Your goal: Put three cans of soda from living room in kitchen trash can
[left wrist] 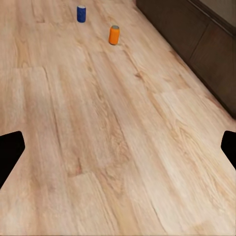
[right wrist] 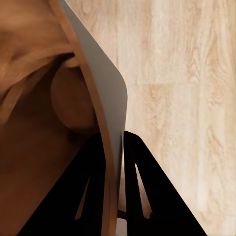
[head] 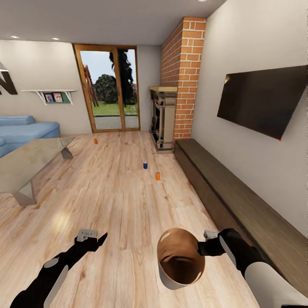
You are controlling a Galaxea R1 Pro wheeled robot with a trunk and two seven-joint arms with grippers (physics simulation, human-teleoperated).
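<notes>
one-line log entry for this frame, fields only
room: living room | right gripper: shut on trash can rim | left gripper: open, empty | cans on floor: orange, blue, orange

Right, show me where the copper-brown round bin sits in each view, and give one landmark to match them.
Head view: the copper-brown round bin is low, right of centre, held at its rim by the right gripper.
Left wrist view: I cannot find the bin among the floor and cans.
Right wrist view: the bin's rim runs between the shut gripper's fingers, its glossy inside to one side.
Shared landmark: the pale wood plank floor.
</notes>
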